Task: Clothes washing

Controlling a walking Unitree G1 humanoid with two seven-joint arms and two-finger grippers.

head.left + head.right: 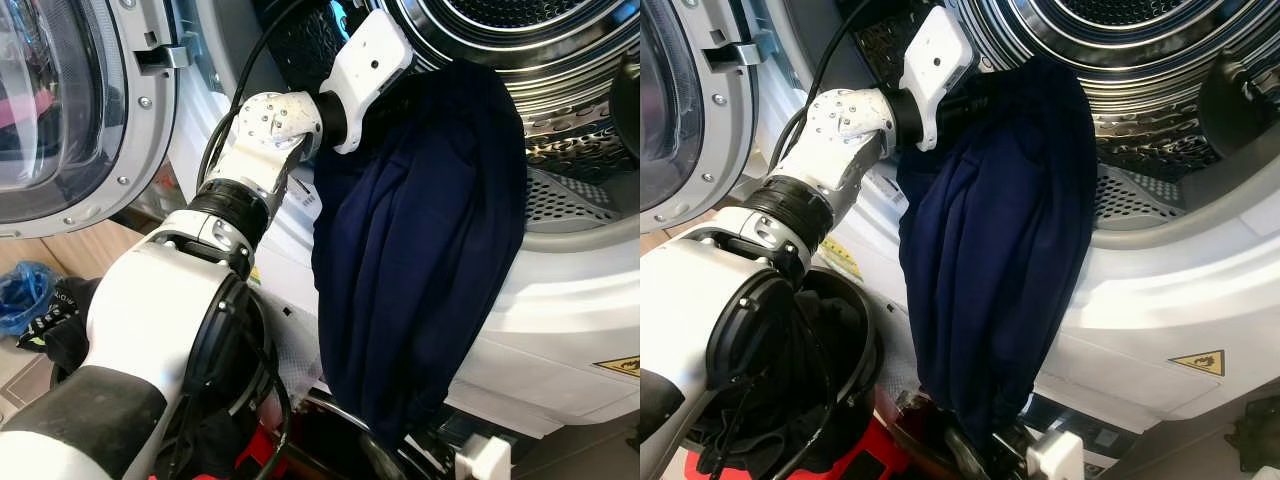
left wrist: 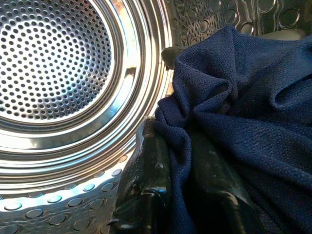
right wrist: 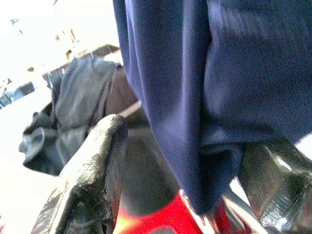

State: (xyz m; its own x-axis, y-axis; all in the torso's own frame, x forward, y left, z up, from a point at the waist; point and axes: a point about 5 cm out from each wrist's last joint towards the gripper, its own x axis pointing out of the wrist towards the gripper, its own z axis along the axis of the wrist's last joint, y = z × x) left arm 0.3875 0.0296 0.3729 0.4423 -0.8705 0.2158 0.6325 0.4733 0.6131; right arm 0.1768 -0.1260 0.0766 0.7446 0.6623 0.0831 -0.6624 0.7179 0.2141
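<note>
1. The left gripper (image 2: pixel 180 195) is clamping a bunched fold of the navy garment (image 1: pixel 420 250) between its fingers, holding it at the mouth of the washing machine drum (image 2: pixel 58 63), which is opening just ahead of the gripper.
2. Most of the garment is hanging below the left gripper, draping over the drum's front lip and down the machine's face.
3. The right gripper (image 3: pixel 185 170) is sitting under the garment's lower end with its fingers spread wide around the hanging hem, not closing on it.
4. Likely risk: if only the top goes in, the trailing cloth's weight is probably going to drag it back out over the lip.
5. Beneath, a basket (image 1: pixel 855 390) of dark laundry is crowding the right gripper; the open door (image 1: pixel 60 110) is standing beside the left arm.
</note>
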